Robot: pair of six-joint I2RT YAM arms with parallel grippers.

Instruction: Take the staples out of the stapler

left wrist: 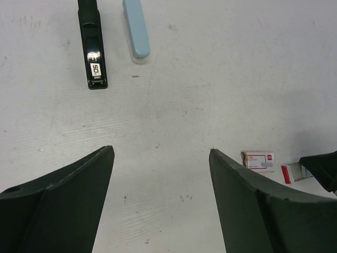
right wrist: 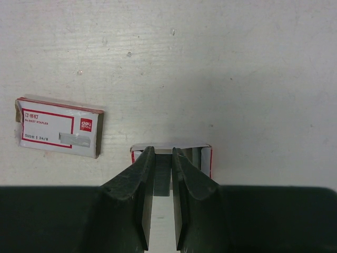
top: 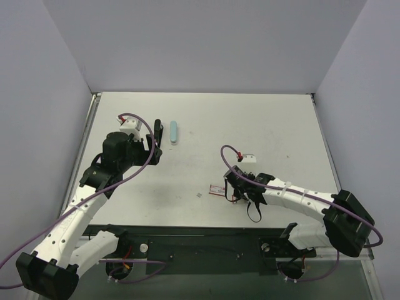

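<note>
only right wrist view shows right claw pinching staples; left claw wide.

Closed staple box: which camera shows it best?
Right wrist: the closed box is near and whole, its label clear. Left wrist shows it small, lower right; top external shows only a tiny speck.

I had the left arm stretched out toward the far left, with the left gripper tilted well over and its jaws spread wide. The right arm reached in toward the middle, and the right gripper sat low with its fingers pinched narrow on the staples.
</note>
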